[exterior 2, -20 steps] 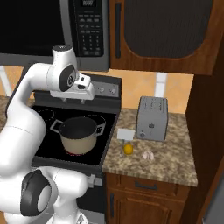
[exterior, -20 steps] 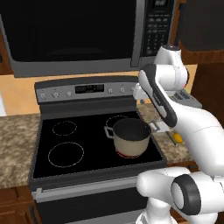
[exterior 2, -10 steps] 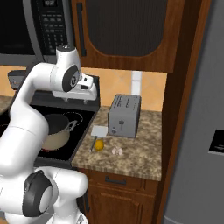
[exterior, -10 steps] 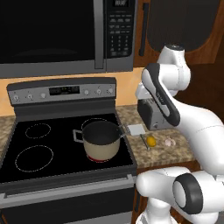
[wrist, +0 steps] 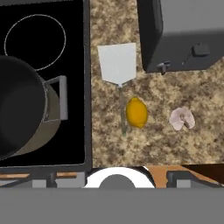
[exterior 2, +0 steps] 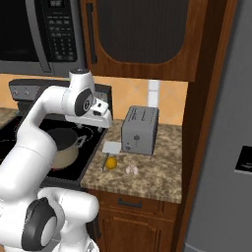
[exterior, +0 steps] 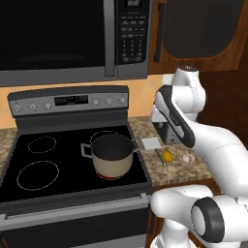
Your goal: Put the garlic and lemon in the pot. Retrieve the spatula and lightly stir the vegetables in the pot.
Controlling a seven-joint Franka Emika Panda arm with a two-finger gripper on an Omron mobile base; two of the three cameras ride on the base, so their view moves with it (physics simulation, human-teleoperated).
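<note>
The gripper (exterior 2: 105,117) hangs high above the seam between stove and worktop, with nothing between its fingers; whether the jaws stand apart or together cannot be told. Below it, the lemon (wrist: 137,112) lies on the speckled worktop (wrist: 153,144), touching the thin handle of the spatula (wrist: 117,64), whose pale blade rests nearer the back wall, just beside the toaster (wrist: 183,33). The garlic (wrist: 182,118) sits near the lemon on the side away from the stove, apart from it, in front of the toaster. Only the spatula's blade lies in the strip of worktop between the stove edge and the toaster, with bare stone toward the front edge. The pot (exterior: 112,154) stands on the right front burner of the stove (exterior: 43,164), one grey handle pointing toward the worktop; its dark inside holds nothing visible.
</note>
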